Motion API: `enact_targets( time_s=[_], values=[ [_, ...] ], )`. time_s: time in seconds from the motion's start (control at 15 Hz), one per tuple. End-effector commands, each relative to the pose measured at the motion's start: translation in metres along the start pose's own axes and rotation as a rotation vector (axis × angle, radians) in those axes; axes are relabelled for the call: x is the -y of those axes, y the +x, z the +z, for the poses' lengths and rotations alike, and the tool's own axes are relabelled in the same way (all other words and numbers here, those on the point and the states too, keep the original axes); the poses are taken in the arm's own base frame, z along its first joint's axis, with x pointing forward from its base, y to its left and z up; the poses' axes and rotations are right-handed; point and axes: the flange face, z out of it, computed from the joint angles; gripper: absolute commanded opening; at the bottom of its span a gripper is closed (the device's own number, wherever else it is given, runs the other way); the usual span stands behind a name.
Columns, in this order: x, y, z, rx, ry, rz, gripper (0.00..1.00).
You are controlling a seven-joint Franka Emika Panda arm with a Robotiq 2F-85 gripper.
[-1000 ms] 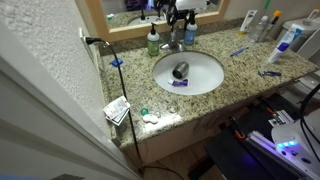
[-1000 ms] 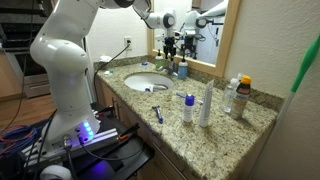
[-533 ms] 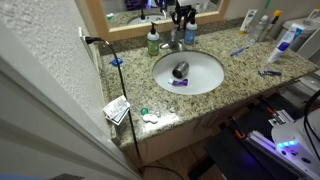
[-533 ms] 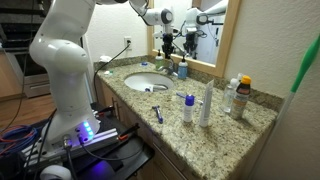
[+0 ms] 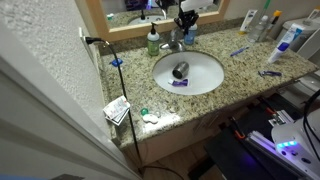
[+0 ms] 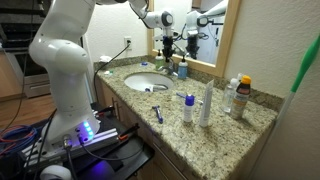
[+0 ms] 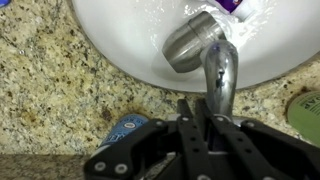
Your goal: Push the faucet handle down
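The chrome faucet (image 5: 176, 42) stands behind the white oval basin (image 5: 162, 78). In the wrist view its shiny spout (image 7: 221, 68) reaches over the basin (image 7: 120, 30) toward the shiny metal cup (image 7: 190, 45). My gripper (image 5: 183, 22) hangs directly above the faucet, and its black fingers (image 7: 188, 125) are pressed together with nothing visible between them. The gripper's tips (image 7: 197, 106) sit over the rear of the faucet and hide the faucet handle. In an exterior view the gripper (image 6: 168, 42) hovers in front of the mirror, over the faucet (image 6: 170, 62).
A green soap bottle (image 5: 153, 42) stands next to the faucet. A blue-topped item (image 7: 125, 130) lies on the granite beside my fingers. Toothbrushes (image 5: 238, 52), tubes and bottles (image 6: 238, 95) crowd one end of the counter. The mirror frame (image 5: 120, 30) rises close behind.
The gripper's fingers have closed from wide apart to shut. The arm has stayed above the faucet with almost no movement.
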Motion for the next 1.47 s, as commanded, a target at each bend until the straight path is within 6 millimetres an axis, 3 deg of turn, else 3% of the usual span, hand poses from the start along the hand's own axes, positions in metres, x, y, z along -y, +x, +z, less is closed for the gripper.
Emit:
enact_targets(
  time_s=[0.0, 0.27, 0.47, 0.53, 0.6, 0.67, 0.93, 1.27, 1.33, 1.4],
  values=[
    [-0.018, -0.008, -0.014, -0.026, 0.065, -0.06, 0.46],
    [-0.039, -0.005, -0.037, -0.071, 0.127, -0.086, 0.73],
    [-0.037, 0.001, -0.034, -0.028, 0.159, -0.108, 0.95],
    [-0.038, 0.001, -0.034, -0.037, 0.118, -0.082, 0.75],
    [-0.038, 0.001, -0.034, -0.034, 0.129, -0.086, 0.83],
    [-0.038, 0.001, -0.034, -0.033, 0.132, -0.088, 1.0],
    [-0.024, 0.011, -0.038, -0.048, 0.132, -0.109, 1.0],
    [-0.007, 0.034, -0.023, -0.036, 0.146, -0.072, 1.0],
    [-0.014, 0.022, -0.029, -0.053, 0.139, -0.087, 1.0],
    [-0.012, 0.026, -0.024, -0.052, 0.139, -0.082, 1.0]
  ],
)
